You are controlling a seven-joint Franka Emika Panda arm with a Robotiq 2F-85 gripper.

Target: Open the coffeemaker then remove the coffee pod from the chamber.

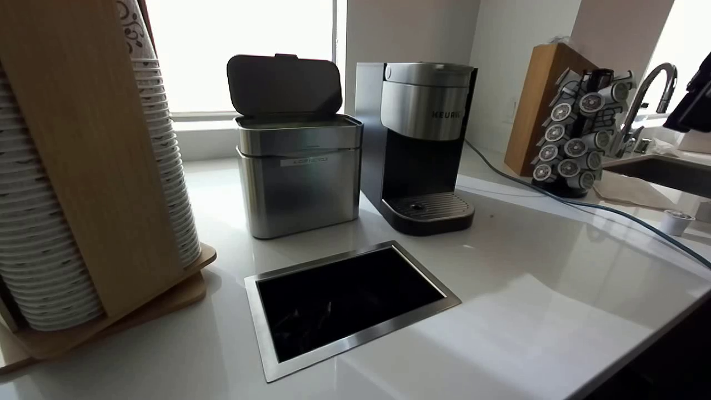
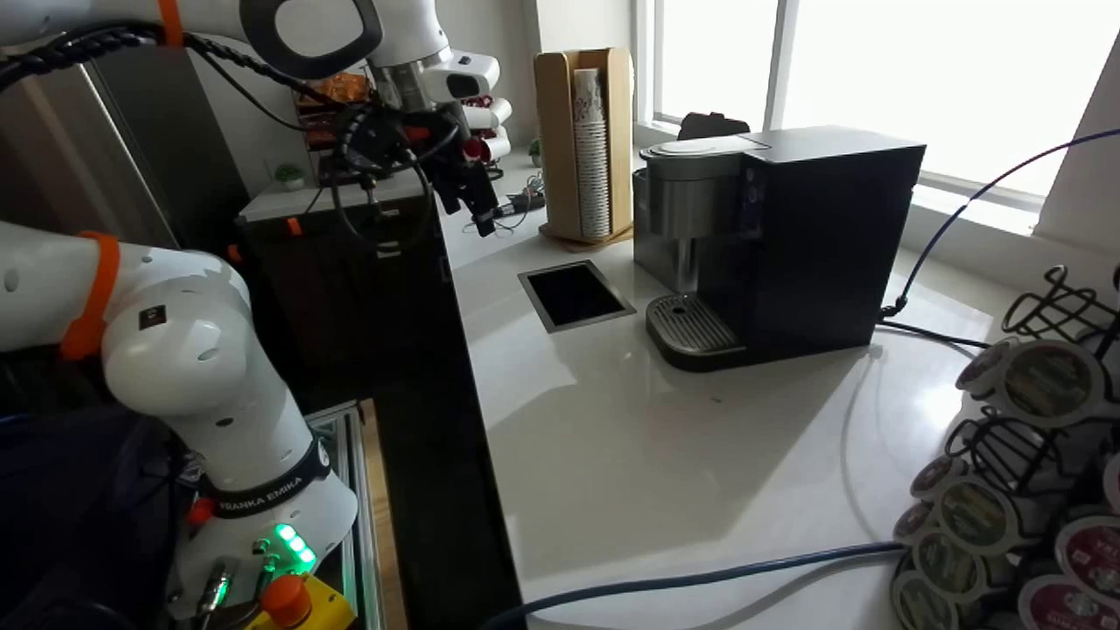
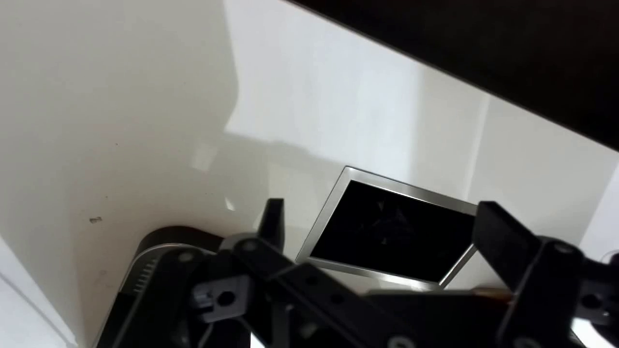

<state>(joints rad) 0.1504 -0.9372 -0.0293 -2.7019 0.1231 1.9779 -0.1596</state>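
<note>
End effector (image 3: 382, 214) spread wide, gripping nothing, and the coffeemaker (image 2: 792, 249) lies well apart, rightward in an exterior view!

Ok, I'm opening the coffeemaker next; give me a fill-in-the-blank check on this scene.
The coffeemaker carries the brand name ____.
Open or shut: the coffeemaker's lid stands ____.
Open or shut: the gripper stands ____.
The lights on the robot's base glow ____.

Missing words: Keurig; shut; open; green.
</note>
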